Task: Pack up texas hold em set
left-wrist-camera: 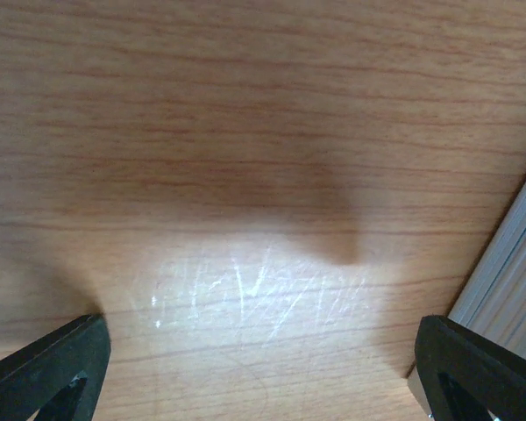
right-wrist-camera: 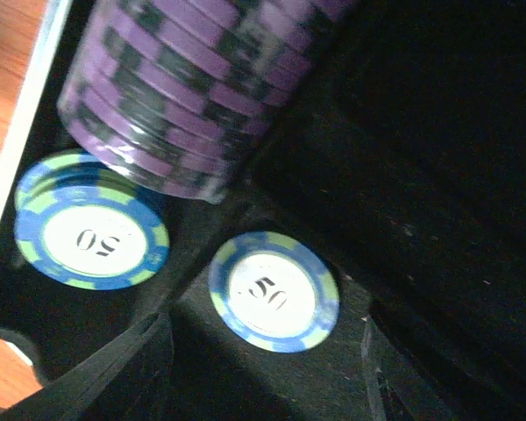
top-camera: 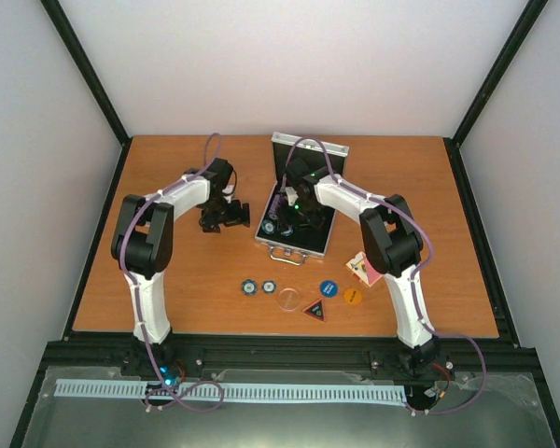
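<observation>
Over the silver case point(top-camera: 294, 247), our right pincer point(right-wrist-camera: 263, 360) stands parted above a blue 50 chip point(right-wrist-camera: 274, 291), while the left pincer point(left-wrist-camera: 263, 351) gapes wide. Next, we judge, come the loose chips point(top-camera: 250, 287) at six o'clock.

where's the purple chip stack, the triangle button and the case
purple chip stack point(right-wrist-camera: 180, 96), right wrist view, side of the stack
triangle button point(top-camera: 315, 310), top view, its centre
case point(top-camera: 310, 249), top view, near silver wall

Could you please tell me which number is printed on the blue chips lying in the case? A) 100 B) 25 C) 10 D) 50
D: in the right wrist view, the top chip of the blue stack and the single blue chip on the black lining both read 50.
</observation>
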